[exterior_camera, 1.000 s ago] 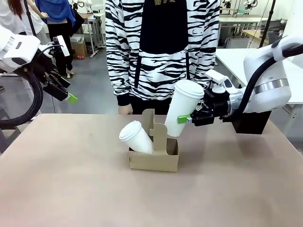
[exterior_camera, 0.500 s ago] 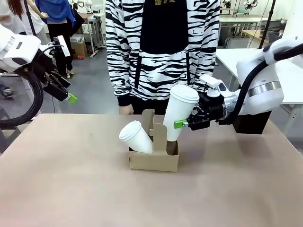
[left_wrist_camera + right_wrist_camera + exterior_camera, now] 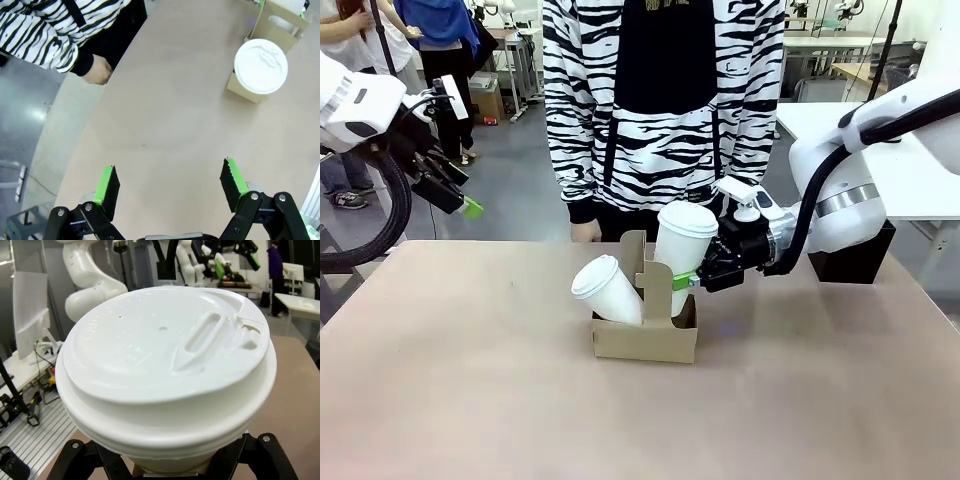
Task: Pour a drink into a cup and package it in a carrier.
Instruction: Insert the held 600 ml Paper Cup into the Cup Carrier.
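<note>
The brown cardboard carrier (image 3: pixel 645 338) stands mid-table with its tall centre handle upright. One lidded white cup (image 3: pixel 608 290) leans tilted in its left pocket. My right gripper (image 3: pixel 692 281) is shut on a second lidded cup (image 3: pixel 680 250), slightly tilted, its foot at the rim of the right pocket. Up close in the right wrist view, that cup's lid (image 3: pixel 167 355) hides the fingers. My left gripper (image 3: pixel 455 195) hangs open, high off the table's far left edge. From above, it (image 3: pixel 170 182) looks down on the tilted cup's lid (image 3: pixel 260 66) and the carrier (image 3: pixel 287 20). The drink is out of view.
A person in a zebra-striped top stands at the far edge behind the carrier, one hand (image 3: pixel 585 232) by the table edge. A black box (image 3: pixel 850 262) sits at the far right. The table's near half (image 3: pixel 620 420) is bare.
My right gripper has moved left and down with its cup, bringing the cup's foot to the carrier's right pocket. The left arm and the tilted cup have not moved.
</note>
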